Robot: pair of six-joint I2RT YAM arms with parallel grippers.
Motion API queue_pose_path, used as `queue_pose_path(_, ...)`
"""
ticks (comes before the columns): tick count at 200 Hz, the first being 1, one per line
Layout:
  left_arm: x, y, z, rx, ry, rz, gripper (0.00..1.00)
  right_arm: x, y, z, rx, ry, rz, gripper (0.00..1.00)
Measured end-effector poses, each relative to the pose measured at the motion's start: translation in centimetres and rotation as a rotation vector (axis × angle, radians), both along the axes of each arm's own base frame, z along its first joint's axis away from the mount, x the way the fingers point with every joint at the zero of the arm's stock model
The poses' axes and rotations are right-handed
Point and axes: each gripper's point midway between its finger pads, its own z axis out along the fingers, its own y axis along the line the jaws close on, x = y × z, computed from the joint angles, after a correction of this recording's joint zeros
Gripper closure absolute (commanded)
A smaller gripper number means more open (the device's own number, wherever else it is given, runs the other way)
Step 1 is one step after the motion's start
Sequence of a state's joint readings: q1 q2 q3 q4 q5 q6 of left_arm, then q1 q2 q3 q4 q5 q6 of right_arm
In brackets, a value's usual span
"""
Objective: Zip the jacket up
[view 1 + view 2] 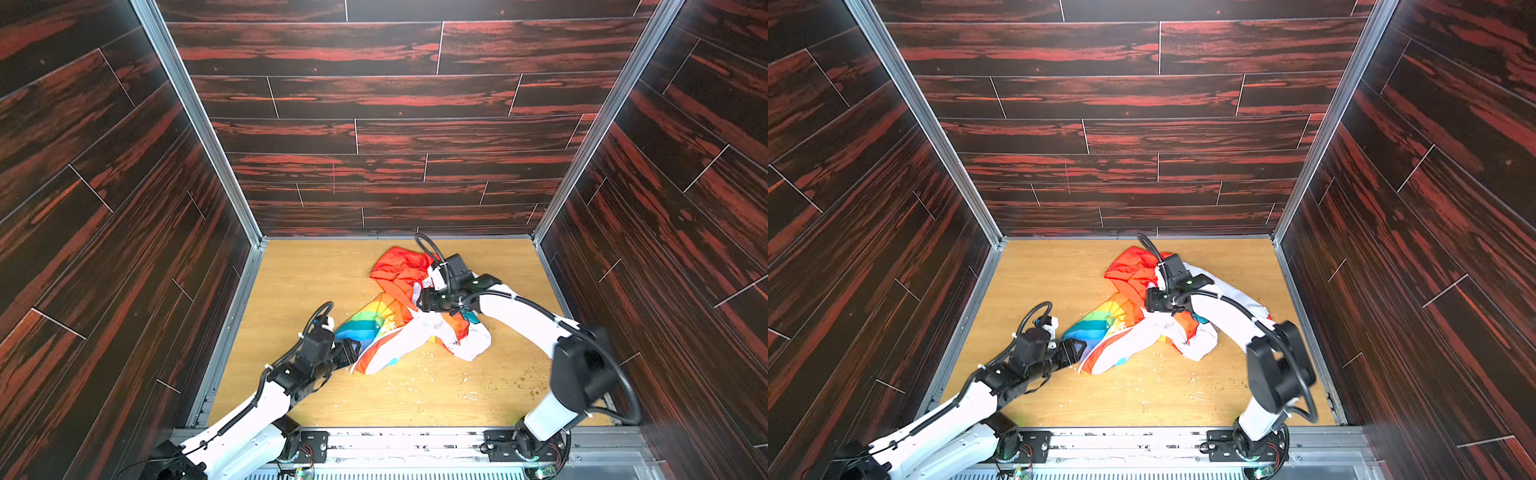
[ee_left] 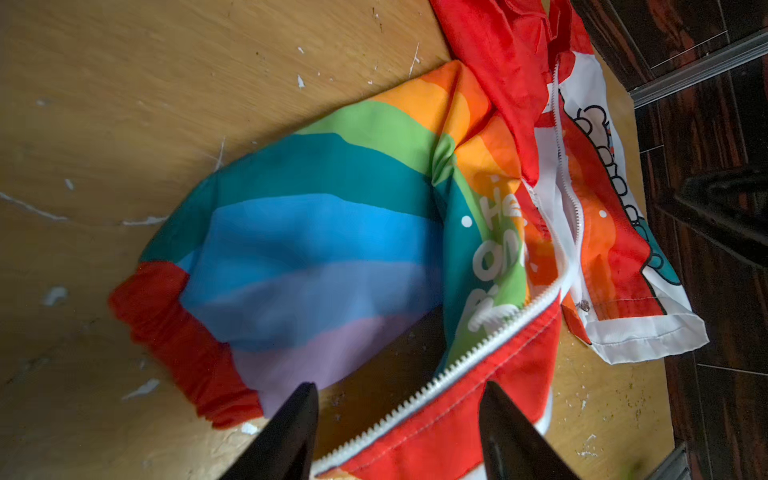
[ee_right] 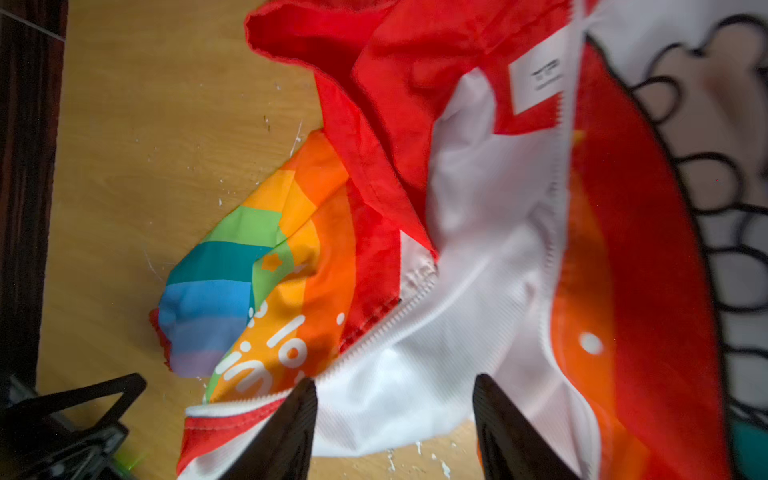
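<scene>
The jacket (image 1: pixel 390 274) (image 1: pixel 1129 274) lies crumpled and unzipped on the wooden table, orange-red hood toward the back, rainbow sleeve (image 1: pixel 361 324) to the left, white half to the right. My left gripper (image 1: pixel 352 347) (image 1: pixel 1076 347) sits low at the jacket's near-left edge. In the left wrist view it (image 2: pixel 399 399) is open, and the white zipper teeth (image 2: pixel 478 353) with red trim run between its fingers. My right gripper (image 1: pixel 420 301) (image 1: pixel 1152 301) hovers over the jacket's middle. It (image 3: pixel 395 386) is open above the white lining (image 3: pixel 478 232), beside the zipper edge (image 3: pixel 374 336).
Dark red wood-panel walls (image 1: pixel 124 249) enclose the table (image 1: pixel 311 282) on three sides. A metal rail (image 1: pixel 415 440) with both arm bases runs along the front. White flecks and scratches dot the tabletop (image 1: pixel 415 374) near the jacket.
</scene>
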State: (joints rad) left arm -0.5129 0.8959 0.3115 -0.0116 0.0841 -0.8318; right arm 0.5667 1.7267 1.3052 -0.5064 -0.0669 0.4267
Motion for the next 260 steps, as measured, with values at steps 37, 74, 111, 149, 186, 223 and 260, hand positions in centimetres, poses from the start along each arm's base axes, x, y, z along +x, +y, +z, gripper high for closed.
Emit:
queue_pose_path(37,1.2,-1.4,-0.4,-0.051,-0.032,-0.023,0.35,2.7,2.8,-1.0,0.032,0.000,0.059,0.42)
queue_pose_path(74,1.7,-3.1,0.5,-0.125,-0.078,-0.079,0.35,4.2,4.0,-3.4,0.034,0.022,0.094,0.45)
queue_pose_path(111,1.5,-4.2,1.3,-0.155,-0.105,-0.145,0.35,4.3,4.1,-5.5,0.024,0.059,0.116,0.44)
queue_pose_path(149,1.4,-5.0,0.3,-0.133,-0.069,-0.203,0.40,5.2,4.2,-5.5,0.030,0.047,0.122,0.44)
queue_pose_path(186,0.7,-6.0,0.2,-0.146,-0.050,-0.267,0.42,5.2,4.2,-6.2,0.035,0.066,0.130,0.50)
queue_pose_path(223,-0.3,-6.1,1.8,-0.160,-0.081,-0.300,0.41,5.1,4.3,-7.0,0.034,0.082,0.140,0.60)
queue_pose_path(260,-1.4,-6.2,1.1,-0.119,-0.059,-0.332,0.42,5.1,4.5,-7.5,0.039,0.097,0.140,0.67)
